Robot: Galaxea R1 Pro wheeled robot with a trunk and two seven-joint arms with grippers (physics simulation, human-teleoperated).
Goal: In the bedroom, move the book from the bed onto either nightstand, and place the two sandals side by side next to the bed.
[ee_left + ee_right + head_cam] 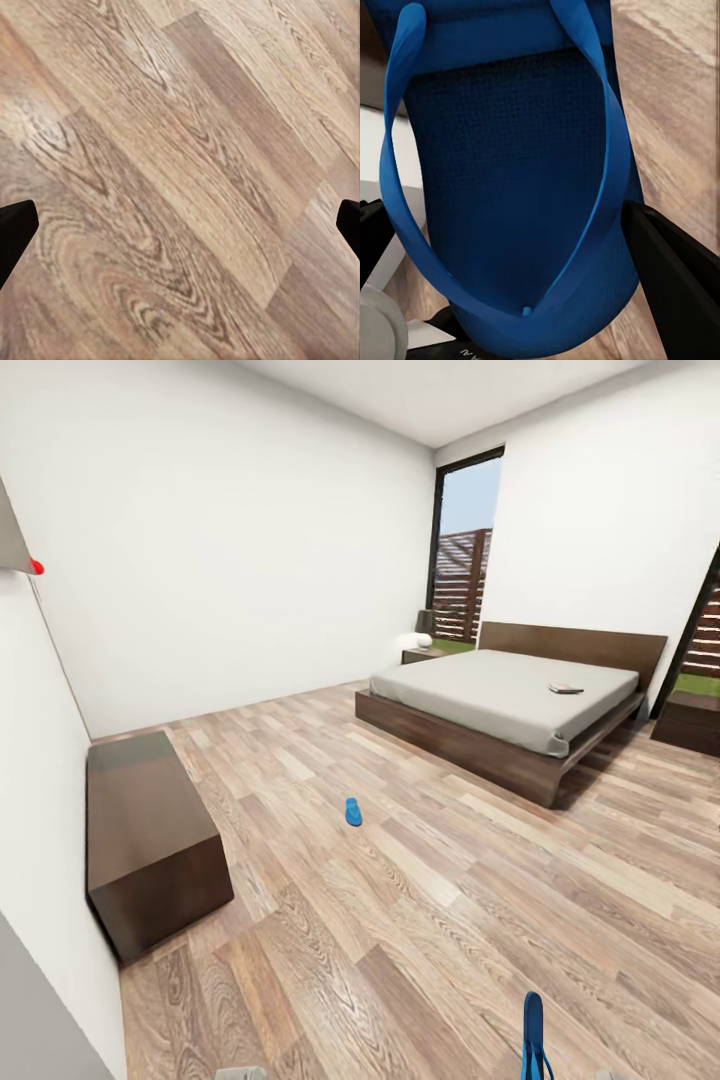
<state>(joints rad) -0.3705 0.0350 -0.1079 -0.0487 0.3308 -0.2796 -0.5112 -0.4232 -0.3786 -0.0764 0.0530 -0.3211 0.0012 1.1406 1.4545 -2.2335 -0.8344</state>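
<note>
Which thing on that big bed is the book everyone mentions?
Find the low bed with the dark wooden frame against the far wall. On its pale mattress, toward the headboard on the right side, lies the book, a small, flat, dark object, the only thing lying on the plain cover.

Bright, even daylight, perhaps from the window (466,550); the bed (500,695) casts soft shadow; wide-angle stretch at edges; wrist views slightly blurred.

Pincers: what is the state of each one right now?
Left pincer: open, holding nothing.
Right pincer: shut on a blue sandal.
</note>
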